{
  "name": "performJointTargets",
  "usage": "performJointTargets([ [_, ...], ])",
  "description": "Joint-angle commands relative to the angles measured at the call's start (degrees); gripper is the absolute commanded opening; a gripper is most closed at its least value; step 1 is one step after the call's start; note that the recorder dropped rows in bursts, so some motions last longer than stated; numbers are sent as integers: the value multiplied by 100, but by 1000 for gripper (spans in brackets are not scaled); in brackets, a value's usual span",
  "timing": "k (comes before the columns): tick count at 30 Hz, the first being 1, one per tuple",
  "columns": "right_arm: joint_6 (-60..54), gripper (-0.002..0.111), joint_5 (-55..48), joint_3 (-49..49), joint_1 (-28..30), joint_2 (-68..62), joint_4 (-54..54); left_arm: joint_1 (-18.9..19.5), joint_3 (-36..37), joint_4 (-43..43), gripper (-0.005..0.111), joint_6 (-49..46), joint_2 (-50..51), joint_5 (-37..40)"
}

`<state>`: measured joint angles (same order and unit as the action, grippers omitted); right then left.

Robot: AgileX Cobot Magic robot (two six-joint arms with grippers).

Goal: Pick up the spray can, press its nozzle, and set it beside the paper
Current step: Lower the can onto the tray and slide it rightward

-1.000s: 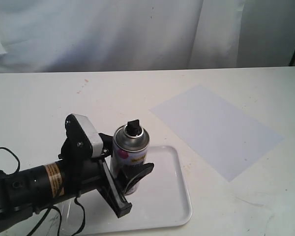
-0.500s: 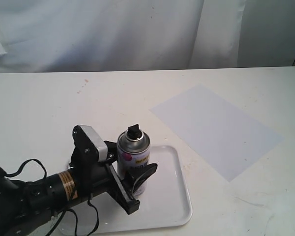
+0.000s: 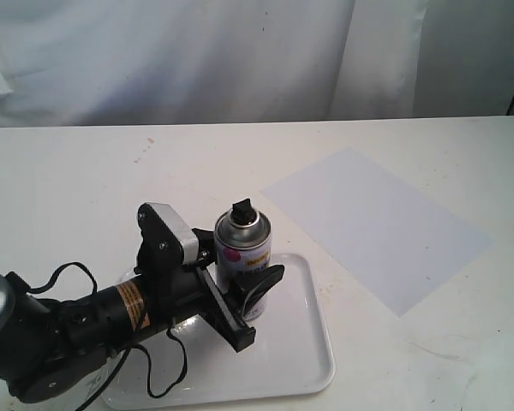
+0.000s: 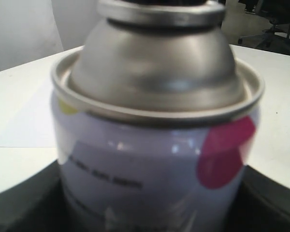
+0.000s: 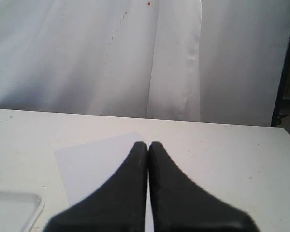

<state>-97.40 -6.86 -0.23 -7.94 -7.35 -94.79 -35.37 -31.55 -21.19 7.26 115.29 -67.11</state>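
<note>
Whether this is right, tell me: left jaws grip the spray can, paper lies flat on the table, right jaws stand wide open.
No: the right gripper's jaws are shut, tips pressed together, as the right wrist view shows. The left gripper does grip the spray can, and the paper lies flat on the table.

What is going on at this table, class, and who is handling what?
The left gripper is closed around the spray can, holding it upright over the white tray; whether it is off the tray is unclear. Nothing touches the black nozzle. The paper lies flat on the table, apart from the tray. The right gripper is shut and holds nothing.
</note>
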Motion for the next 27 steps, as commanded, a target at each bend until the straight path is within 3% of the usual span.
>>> performJointTargets([
  [1,33,0,-55,23,-24,-18,-44,11,-76,-101,11,47,-34,-285],
  [5,33,0,-55,23,-24,-18,-44,11,-180,-181,22,198,-34,-270],
  [27,56,0,-83,23,-24,-18,-44,11,-278,-358,22,291,30,-201],
])
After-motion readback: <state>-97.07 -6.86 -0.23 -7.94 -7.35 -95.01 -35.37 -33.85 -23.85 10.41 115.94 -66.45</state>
